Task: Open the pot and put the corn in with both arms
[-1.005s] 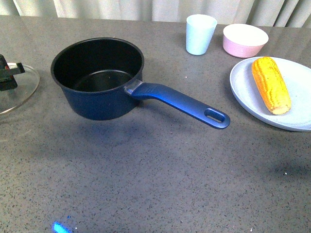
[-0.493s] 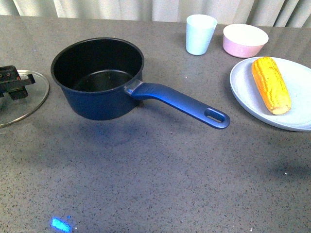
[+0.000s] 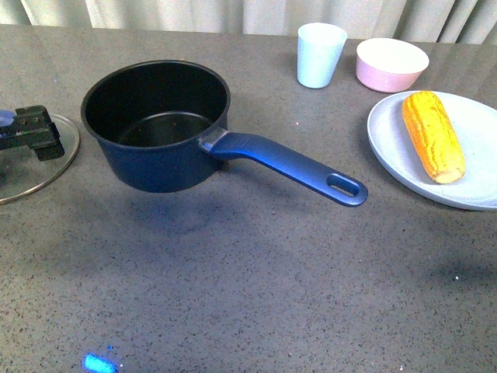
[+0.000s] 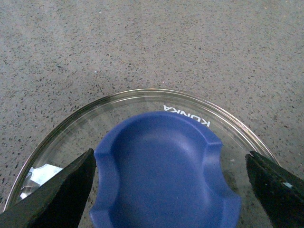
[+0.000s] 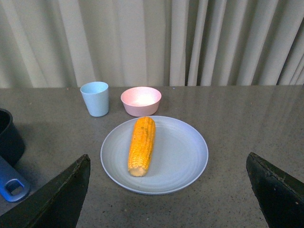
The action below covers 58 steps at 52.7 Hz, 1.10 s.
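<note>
Just right of the left hand [image 3: 31,134] sits the uncovered pot [image 3: 159,167].

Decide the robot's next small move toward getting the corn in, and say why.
Probably the right gripper should reach toward the corn: the pot is already open, its lid set aside, and the corn lies untouched on the plate.
</note>
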Motion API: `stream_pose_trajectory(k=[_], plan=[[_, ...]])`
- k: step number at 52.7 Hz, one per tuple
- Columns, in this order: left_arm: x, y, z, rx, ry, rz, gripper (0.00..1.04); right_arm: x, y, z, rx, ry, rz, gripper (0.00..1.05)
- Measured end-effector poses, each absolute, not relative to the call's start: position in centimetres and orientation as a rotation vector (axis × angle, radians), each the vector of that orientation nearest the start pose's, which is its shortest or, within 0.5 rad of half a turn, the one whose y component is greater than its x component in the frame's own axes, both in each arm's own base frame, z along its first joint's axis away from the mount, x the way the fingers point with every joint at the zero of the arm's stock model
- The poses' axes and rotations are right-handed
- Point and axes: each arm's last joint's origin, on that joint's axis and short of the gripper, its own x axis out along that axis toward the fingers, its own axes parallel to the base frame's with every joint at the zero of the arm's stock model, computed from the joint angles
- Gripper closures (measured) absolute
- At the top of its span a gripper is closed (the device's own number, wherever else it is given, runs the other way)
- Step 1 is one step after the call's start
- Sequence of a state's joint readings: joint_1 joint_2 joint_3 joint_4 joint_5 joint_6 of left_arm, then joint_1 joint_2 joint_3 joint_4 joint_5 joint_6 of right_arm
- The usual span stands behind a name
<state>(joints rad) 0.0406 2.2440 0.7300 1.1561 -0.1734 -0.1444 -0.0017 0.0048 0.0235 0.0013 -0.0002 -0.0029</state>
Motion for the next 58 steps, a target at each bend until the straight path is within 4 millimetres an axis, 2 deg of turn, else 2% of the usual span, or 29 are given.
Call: stream_pose_trajectory(k=[8,18,23,27,30,34,51,58], plan=[[32.6,1.8,5.9,-0.124,0.309,0.222,0.09,9.7,0.0,17.1,-0.003,-0.02,-0.002,0.09],[27.3,2.3,10.5,-0.161,0.249,0.239,0.09,9.7,0.0,17.1,-0.003,-0.02,-0.002,0.09],[25.5,2.3,12.1,-0.164,0.212,0.204,0.11,9.7,0.0,17.1,-0.003,-0.02,-0.002,0.09],[24.0,2.0,13.5,-0.108,0.086,0.059,0.23,9.7,0.0,17.1,-0.003,-0.02,-0.002,0.09],[23.0,1.8,14.3,-0.073,0.036,0.013,0.32,9.7,0.0,17.1,-0.003,-0.02,-0.002,0.09],[22.0,1.5,14.9,-0.043,0.007,0.0,0.42,9.7,0.0,17.1,-0.003,-0.02,-0.001,0.09],[17.8,0.1,16.3,-0.014,0.009,0.003,1.03,9.7,0.0,17.1,-0.003,-0.02,-0.002,0.09],[16.7,0.0,16.2,-0.011,0.017,0.002,1.03,9.7,0.0,17.1,-0.003,-0.02,-0.002,0.09]])
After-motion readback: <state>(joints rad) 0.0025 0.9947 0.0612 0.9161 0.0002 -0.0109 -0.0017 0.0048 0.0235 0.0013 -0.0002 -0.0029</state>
